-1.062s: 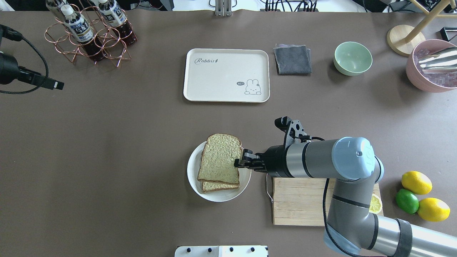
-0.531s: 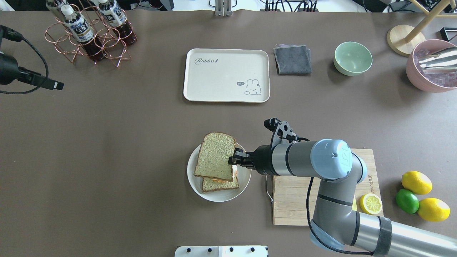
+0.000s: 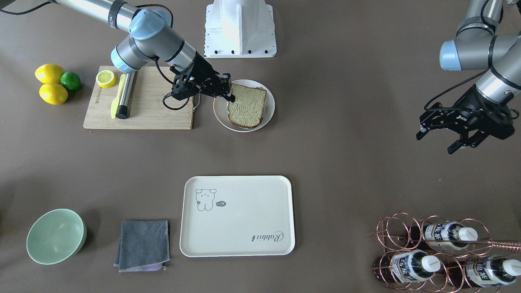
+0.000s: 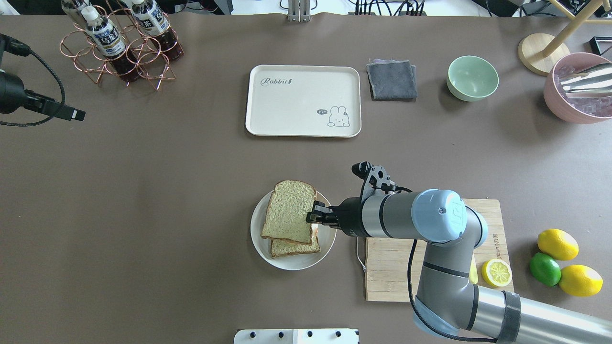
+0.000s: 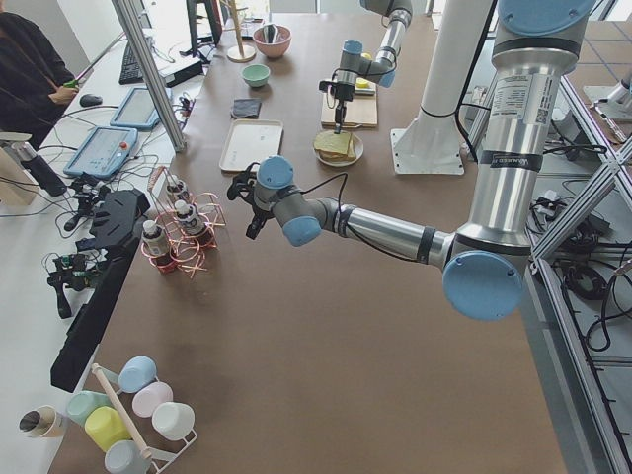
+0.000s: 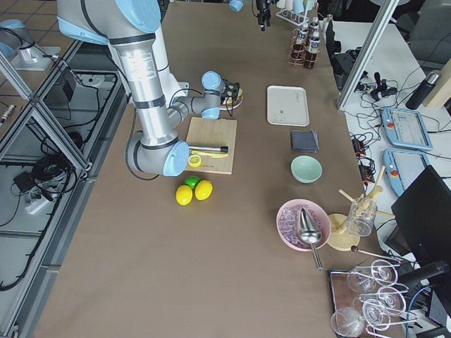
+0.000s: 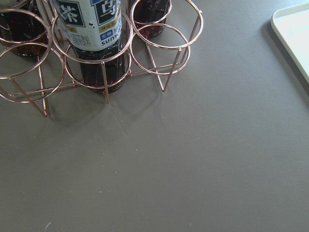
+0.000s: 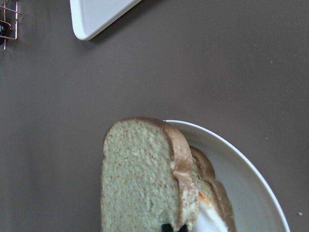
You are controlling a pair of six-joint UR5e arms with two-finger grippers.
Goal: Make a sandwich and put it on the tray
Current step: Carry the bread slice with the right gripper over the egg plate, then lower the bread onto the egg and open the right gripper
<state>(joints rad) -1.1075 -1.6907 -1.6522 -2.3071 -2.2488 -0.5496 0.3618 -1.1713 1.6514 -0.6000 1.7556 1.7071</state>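
Note:
My right gripper [image 4: 313, 217] is shut on the right edge of the top bread slice [image 4: 289, 210] and holds it, slightly tilted, over the lower slice [image 4: 294, 248] on the round white plate [image 4: 257, 241]. In the right wrist view the top slice [image 8: 140, 179] covers most of the lower slice [image 8: 208, 176], and a bit of white egg [image 8: 208, 221] with an orange edge shows between them. The cream tray [image 4: 303, 100] lies beyond the plate with nothing on it. My left gripper [image 3: 435, 142] is open and holds nothing, far to the side near the bottle rack.
A wooden cutting board [image 4: 397, 272] with a knife and a lemon half [image 4: 496, 272] lies right of the plate. Lemons and a lime [image 4: 545, 268] lie further right. A grey cloth [image 4: 391, 79], a green bowl [image 4: 472, 78] and a copper bottle rack [image 4: 119, 48] stand at the back.
My right arm has shifted left and brought the top slice along; it now sits lower and leaves a bit more of the egg showing. The left arm has not moved.

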